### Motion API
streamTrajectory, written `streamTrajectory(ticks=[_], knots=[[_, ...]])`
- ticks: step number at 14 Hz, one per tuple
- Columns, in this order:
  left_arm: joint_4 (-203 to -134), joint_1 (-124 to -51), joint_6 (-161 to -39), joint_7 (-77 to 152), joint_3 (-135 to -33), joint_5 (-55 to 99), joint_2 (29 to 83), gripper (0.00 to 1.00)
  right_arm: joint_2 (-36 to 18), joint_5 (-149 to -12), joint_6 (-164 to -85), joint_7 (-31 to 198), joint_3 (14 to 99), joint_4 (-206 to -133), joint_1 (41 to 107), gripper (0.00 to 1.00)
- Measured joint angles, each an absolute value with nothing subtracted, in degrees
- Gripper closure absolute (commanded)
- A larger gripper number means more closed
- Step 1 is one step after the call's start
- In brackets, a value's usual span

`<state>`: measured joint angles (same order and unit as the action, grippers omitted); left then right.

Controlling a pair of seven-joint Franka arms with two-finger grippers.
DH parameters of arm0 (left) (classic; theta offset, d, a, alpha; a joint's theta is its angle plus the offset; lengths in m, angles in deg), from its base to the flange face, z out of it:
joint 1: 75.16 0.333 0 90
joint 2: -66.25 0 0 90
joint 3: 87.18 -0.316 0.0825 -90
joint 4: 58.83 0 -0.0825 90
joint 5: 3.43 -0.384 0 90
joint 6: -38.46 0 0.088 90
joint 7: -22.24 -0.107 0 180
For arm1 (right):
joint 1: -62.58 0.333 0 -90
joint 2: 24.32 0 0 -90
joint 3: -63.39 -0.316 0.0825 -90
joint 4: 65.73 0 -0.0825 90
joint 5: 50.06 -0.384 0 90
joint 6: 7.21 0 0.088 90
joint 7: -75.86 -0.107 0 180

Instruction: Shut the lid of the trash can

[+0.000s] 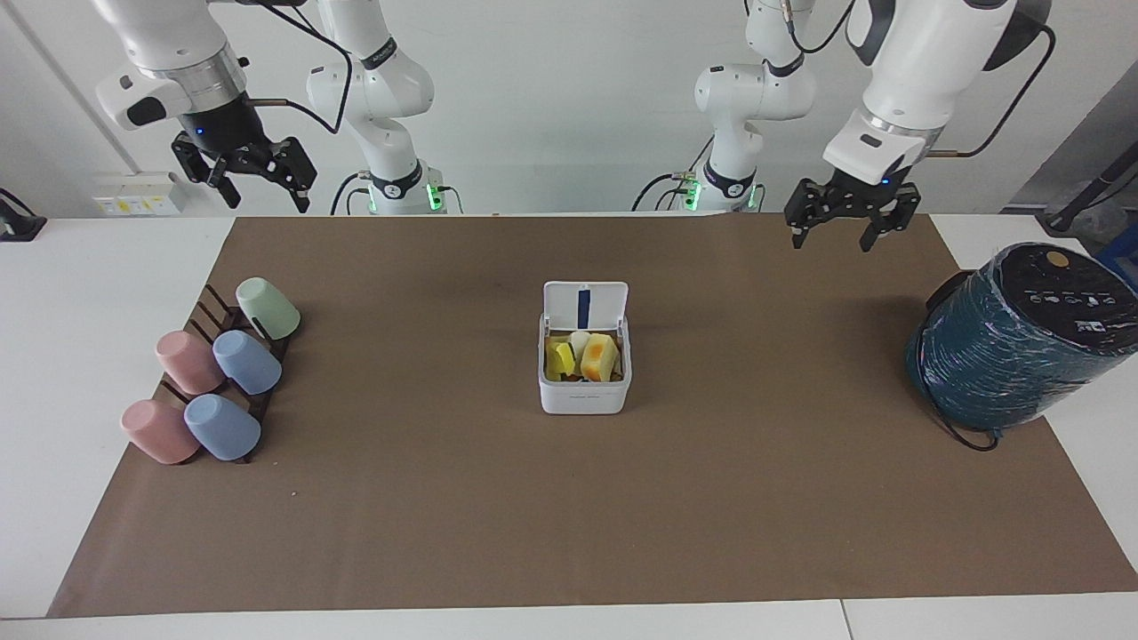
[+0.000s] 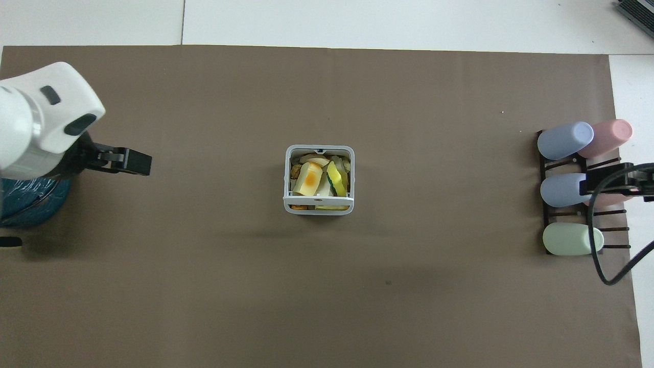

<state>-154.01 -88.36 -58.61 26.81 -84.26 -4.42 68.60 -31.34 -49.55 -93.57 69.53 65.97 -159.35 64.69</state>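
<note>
A robotics lab — two white arms bolted at twelve o'clock of a white surface under brown paper, bare white walls, trailing cables.

Light: bright, even, from overhead.
Shadows: soft, faint patches on the brown mat of the worktop.
Focus: sharp in both views.
Glare: mild sheen on the teal cylinder.
</note>
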Motion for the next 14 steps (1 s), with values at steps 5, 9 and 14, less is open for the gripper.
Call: streamTrajectory(ticks=[5, 9, 14], knots=[[-158.4, -102.5, -66.0, 38.2, -83.7, -4.4, 69.7, 0.0, -31.3, -49.5, -93.6, 69.5, 66.0, -159.4, 64.7, 0.0], [-162.1, -110.5, -71.1, 46.3, -83.6, -4.4, 69.3, 0.41, -31.3, -49.5, -93.6, 69.5, 66.0, -159.4, 64.7, 0.0], [-166.3, -113.4, -81.5, 52.2, -83.7, -4.4, 66.4, 0.96, -31.3, -49.5, -93.6, 69.5, 66.0, -159.5, 64.7, 0.0]])
